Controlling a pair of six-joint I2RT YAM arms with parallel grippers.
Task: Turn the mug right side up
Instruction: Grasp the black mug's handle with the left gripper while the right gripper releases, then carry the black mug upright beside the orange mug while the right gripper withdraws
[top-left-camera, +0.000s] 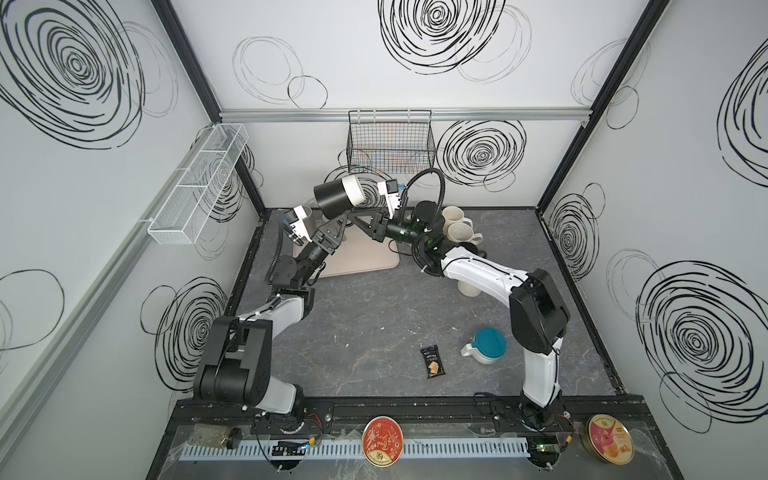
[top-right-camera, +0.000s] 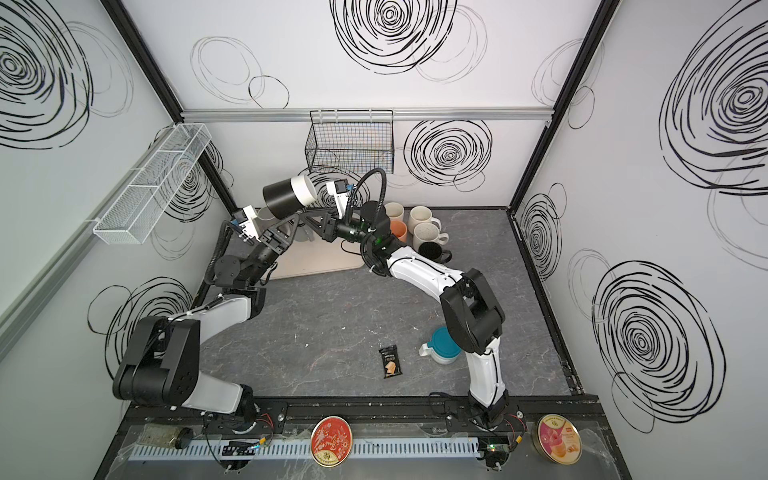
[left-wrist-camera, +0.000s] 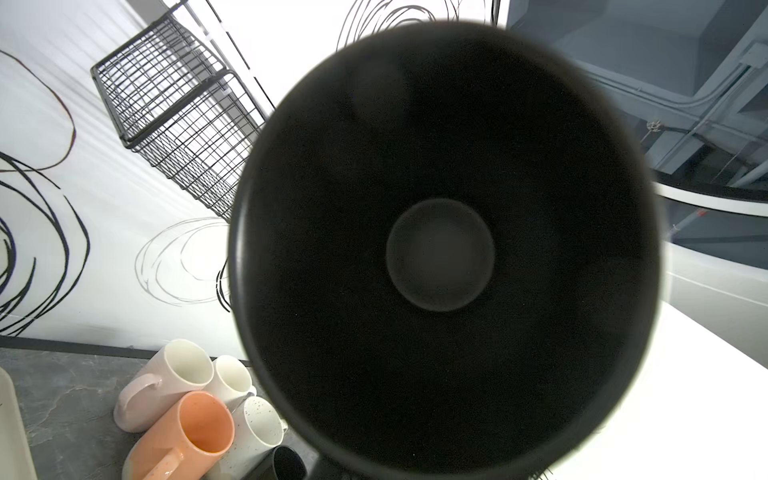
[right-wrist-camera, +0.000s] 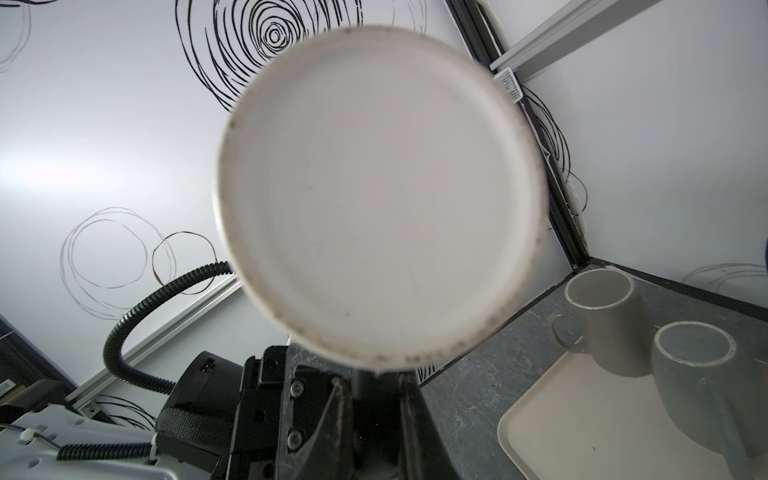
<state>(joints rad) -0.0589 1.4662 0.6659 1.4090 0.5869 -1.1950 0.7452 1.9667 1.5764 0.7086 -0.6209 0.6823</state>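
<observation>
Left arm (top-left-camera: 274, 316) and right arm (top-left-camera: 478, 270) stretched rearward, left pincer (top-left-camera: 346, 216) and right pincer (top-left-camera: 358, 220) tip to tip, both clamped

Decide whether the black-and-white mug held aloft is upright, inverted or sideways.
Sideways: the mug lies roughly level in both top views; left wrist view shows its black inside, right wrist its white base.

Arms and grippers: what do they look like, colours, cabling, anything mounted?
The left arm and right arm pair white shell links with bulky black joints. The left gripper and right gripper are black triangular frames. Each wrist carries a small white camera block and a black corrugated hose; a green light glows near the right wrist.
</observation>
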